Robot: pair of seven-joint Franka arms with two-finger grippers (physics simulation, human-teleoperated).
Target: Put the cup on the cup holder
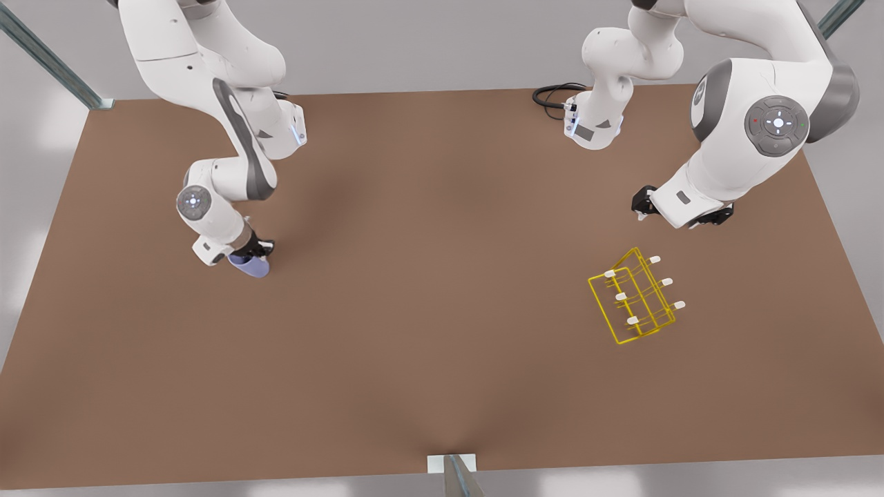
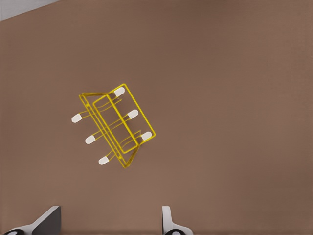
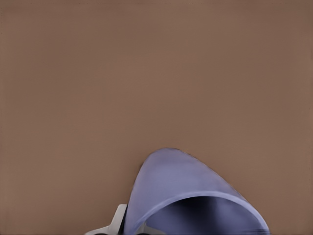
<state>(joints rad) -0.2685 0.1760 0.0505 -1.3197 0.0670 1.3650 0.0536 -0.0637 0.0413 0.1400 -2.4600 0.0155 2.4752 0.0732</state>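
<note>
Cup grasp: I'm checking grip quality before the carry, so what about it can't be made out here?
- Right gripper fingers: front view, behind its wrist and the cup.
- Cup rim: right wrist view, cut by the frame edge.
- Left gripper body: left wrist view, beyond the edge.

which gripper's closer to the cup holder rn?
Left. The left gripper hovers open just beyond the cup holder, on the front view's right. The right gripper is far across the table on the front view's left, shut on the cup.
</note>
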